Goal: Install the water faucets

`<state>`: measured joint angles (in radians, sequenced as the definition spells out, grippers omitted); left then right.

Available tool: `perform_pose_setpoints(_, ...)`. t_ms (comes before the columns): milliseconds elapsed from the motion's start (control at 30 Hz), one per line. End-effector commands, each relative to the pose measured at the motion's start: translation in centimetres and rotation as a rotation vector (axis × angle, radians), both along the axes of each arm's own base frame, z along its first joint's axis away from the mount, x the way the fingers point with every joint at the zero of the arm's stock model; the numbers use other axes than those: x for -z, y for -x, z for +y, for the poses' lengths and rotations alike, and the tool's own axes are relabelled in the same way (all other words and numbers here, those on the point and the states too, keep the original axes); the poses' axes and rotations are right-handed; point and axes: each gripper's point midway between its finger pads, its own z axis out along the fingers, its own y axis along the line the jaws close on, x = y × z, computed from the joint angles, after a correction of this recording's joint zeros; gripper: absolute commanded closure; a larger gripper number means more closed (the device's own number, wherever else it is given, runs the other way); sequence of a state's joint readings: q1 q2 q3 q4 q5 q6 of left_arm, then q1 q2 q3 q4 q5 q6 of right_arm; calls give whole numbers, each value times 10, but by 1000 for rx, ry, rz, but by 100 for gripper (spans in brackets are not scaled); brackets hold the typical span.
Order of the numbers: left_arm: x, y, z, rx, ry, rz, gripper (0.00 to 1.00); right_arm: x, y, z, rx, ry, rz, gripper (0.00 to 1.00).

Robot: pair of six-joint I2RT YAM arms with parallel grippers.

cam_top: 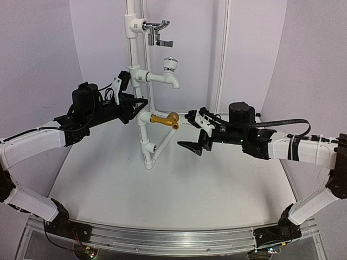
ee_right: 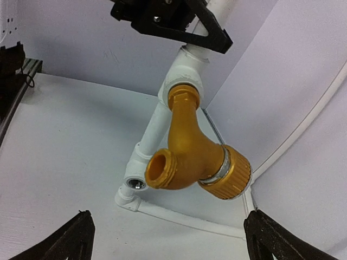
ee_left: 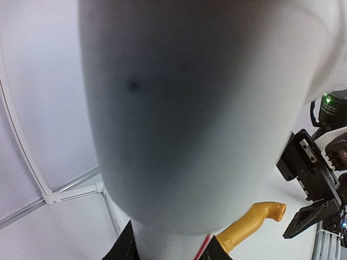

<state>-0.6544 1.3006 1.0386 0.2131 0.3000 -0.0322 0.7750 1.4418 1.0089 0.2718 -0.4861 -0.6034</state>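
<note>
Overhead, your left gripper (cam_top: 140,104) is clamped on the white pipe stand (cam_top: 145,143) just above the golden-brass tap (cam_top: 165,119), which juts toward 3 o'clock from a pipe fitting (cam_top: 144,116), while your right gripper (cam_top: 187,131) gapes wide just beside its spout (cam_top: 174,123), table (cam_top: 179,195) spreading toward 6 o'clock. From the left wrist, the white pipe stand (ee_left: 190,108) fills nearly everything and the golden-brass tap (ee_left: 250,223) peeks out at 5 o'clock. From the right wrist, the golden-brass tap (ee_right: 190,151) sits dead centre, fingertips (ee_right: 68,238) at 7 and 5 o'clock, apart from it.

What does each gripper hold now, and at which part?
The left gripper clamps the white pipe just above the fitting of the golden tap. The right gripper is open, holding nothing.
</note>
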Motion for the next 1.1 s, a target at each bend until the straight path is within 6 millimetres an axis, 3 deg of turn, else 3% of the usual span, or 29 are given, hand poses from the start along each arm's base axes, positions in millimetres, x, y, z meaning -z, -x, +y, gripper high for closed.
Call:
perform_pose_setpoints(0, 73, 24, -9, 86, -68, 346, 100, -24, -2, 18, -94, -30, -303, 2)
perform_pose_setpoints(167, 72, 24, -8, 84, -68, 341, 100, -22, -15, 34, -68, -59, -331, 4)
perform_pose_setpoints(367, 71, 25, -9, 91, -67, 341, 100, -26, -25, 49, -28, -125, -331, 15)
perform_pose_setpoints(533, 71, 25, -9, 94, -67, 343, 100, -32, -34, 50, 28, -165, -316, 28)
perform_pose_setpoints(600, 72, 25, -9, 96, -67, 344, 100, -35, -36, 52, 32, -196, -267, 39)
perform_pose_setpoints(767, 72, 25, -9, 96, -68, 343, 100, -34, -28, 58, -11, -289, -49, 56)
perform_pose_setpoints(867, 72, 25, -9, 93, -68, 342, 100, -30, -27, 57, 2, -358, 142, 73)
perform_pose_setpoints(1067, 72, 25, -10, 96, -69, 344, 100, -27, -38, 50, 127, -639, 776, 93)
